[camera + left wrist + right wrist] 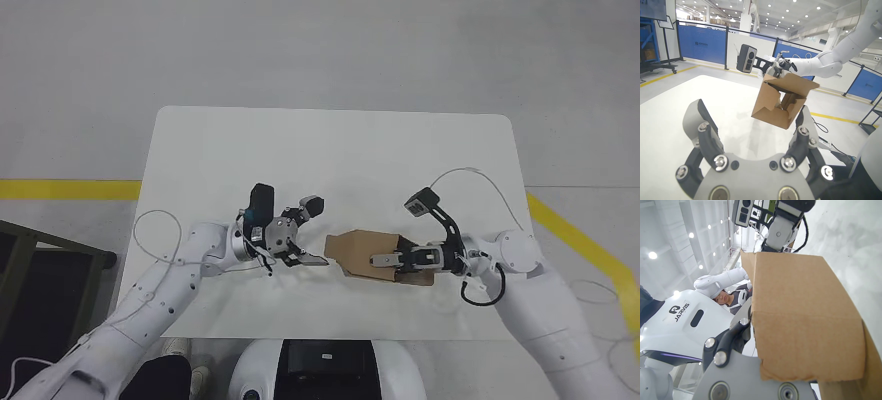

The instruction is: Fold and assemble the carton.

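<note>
Matt brown card over a smooth white top
The carton (772, 106) was plain brown cardboard, matt and faintly fibrous, with raw, slightly ragged cut edges. The table (400, 160) was smooth and white, with a soft sheen that caught dim reflections. The left gripper (750, 108) had a brushed grey metal base plate (753, 181), bright polished screws (720, 161), matt black plastic links (708, 140), and pale satin metal fingers (688, 121) faced with dull black pads (705, 116)
</note>
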`<state>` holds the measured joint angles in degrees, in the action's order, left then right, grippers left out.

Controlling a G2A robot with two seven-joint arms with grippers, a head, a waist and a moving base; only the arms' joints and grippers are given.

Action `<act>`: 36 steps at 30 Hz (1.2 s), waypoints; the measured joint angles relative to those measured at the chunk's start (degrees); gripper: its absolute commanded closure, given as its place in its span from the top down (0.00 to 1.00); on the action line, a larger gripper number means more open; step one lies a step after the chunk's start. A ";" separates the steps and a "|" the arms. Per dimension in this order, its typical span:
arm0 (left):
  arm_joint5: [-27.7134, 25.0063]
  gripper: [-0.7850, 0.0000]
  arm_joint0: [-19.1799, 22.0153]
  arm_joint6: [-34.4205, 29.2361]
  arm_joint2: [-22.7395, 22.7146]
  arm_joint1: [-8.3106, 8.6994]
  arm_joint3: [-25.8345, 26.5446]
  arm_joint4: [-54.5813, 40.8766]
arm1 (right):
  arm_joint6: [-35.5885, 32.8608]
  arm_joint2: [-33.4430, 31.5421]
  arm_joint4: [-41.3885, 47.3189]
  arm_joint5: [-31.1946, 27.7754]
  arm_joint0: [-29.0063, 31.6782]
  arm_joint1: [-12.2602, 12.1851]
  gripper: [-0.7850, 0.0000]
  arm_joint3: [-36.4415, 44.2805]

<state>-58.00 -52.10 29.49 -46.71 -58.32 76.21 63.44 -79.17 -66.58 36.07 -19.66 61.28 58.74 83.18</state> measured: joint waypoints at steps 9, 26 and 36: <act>0.00 1.00 -0.79 -2.17 0.55 0.09 2.16 -0.27 | 1.27 -0.23 -0.47 0.65 0.61 -0.04 0.00 1.60; 0.00 1.00 2.73 -3.82 2.88 -2.57 -0.86 -0.09 | 0.48 0.91 -0.05 0.51 -0.02 0.26 0.00 2.98; 0.00 1.00 2.98 -4.74 3.09 -3.24 -0.52 -0.04 | 0.32 1.27 0.01 0.36 -0.28 0.39 0.00 2.81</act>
<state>-58.00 -49.12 24.75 -43.62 -61.57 75.68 63.40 -78.85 -65.31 36.08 -19.29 61.00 59.13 85.99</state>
